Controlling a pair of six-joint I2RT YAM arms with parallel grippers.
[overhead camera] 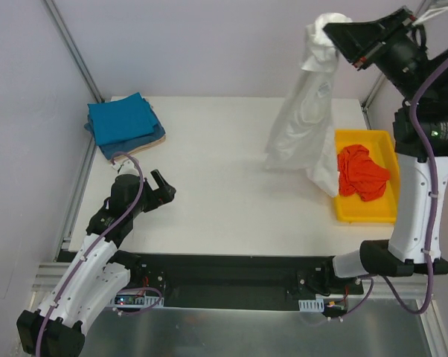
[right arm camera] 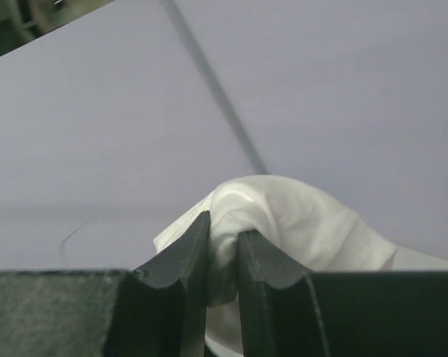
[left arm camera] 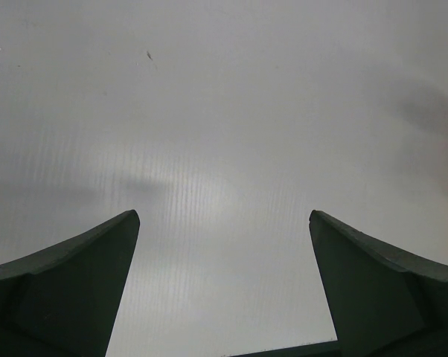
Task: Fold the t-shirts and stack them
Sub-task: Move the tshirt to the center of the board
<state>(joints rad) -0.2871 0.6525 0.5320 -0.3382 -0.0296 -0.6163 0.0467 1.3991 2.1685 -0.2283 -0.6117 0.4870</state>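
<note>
My right gripper (overhead camera: 333,33) is raised high at the back right and shut on a bunch of the white t-shirt (overhead camera: 304,119), which hangs down with its hem touching the table. The right wrist view shows the white cloth (right arm camera: 283,216) pinched between the fingers. An orange-red t-shirt (overhead camera: 362,171) lies crumpled in the yellow tray (overhead camera: 365,212). Folded teal-blue t-shirts (overhead camera: 121,119) sit stacked on a tan one (overhead camera: 155,139) at the back left. My left gripper (overhead camera: 163,192) is open and empty, low over the table's left side, showing only bare table (left arm camera: 224,149).
The yellow tray stands at the table's right edge, just right of the hanging shirt. Metal frame posts (overhead camera: 74,48) rise at the back corners. The black base rail (overhead camera: 231,279) runs along the near edge.
</note>
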